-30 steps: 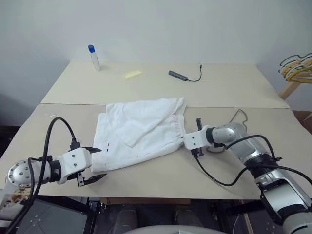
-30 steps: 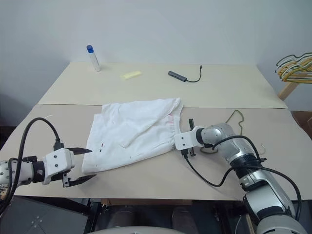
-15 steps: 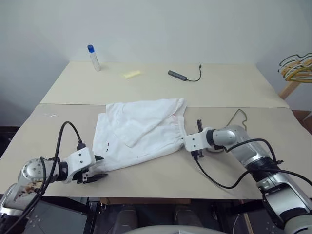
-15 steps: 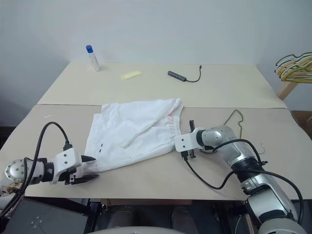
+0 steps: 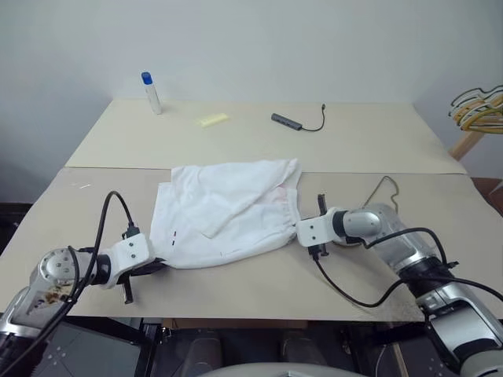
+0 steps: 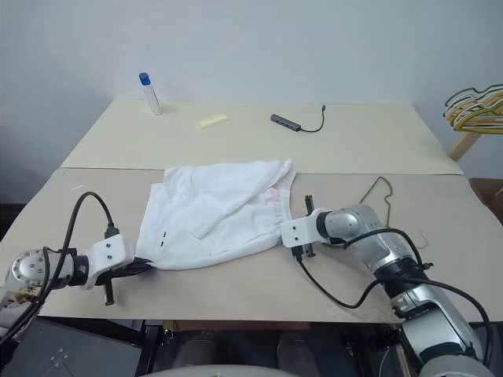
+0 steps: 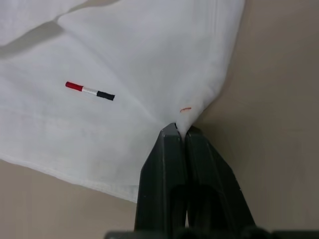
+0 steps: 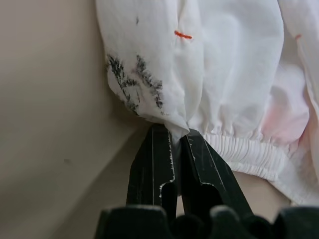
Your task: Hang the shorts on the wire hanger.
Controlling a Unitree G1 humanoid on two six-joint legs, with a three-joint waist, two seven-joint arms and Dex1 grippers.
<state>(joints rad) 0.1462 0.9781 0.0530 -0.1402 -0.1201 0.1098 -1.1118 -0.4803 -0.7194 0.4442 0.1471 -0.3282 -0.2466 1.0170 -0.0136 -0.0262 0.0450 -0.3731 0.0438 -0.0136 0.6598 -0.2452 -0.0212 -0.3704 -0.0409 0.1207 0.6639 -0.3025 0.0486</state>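
the left gripper (image 7: 180,130) has its two black fingers pressed together on a pinch of white cloth at the near left corner of the shorts (image 5: 224,212), by the hem; close to that pinch sits a tiny orange stitch (image 7: 185,109), and further along the fabric a small woven tab (image 7: 90,91) striped red, white and dark blue, with no lettering that can be read. the right gripper (image 8: 172,138) is clamped tight on the gathered elastic waistband (image 8: 249,147) at the opposite end, where the cloth carries smudgy black marks (image 8: 134,82), a short orange thread (image 8: 183,35) and a faint pink tint near the elastic. between the two pinches the shorts lie rumpled and mostly flat on the near beige table (image 5: 259,287), one leg folded over the other, white all over. just beyond the right arm the thin wire hanger (image 6: 380,188) lies on the table, its hook pointing to the right, apart from the shorts. on the far table stand a white bottle with a blue cap (image 5: 152,93), a yellow slip (image 5: 214,120) and a grey adapter with a cable (image 5: 297,122); a bunch of yellow and black hangers (image 5: 478,106) sits at the right edge.
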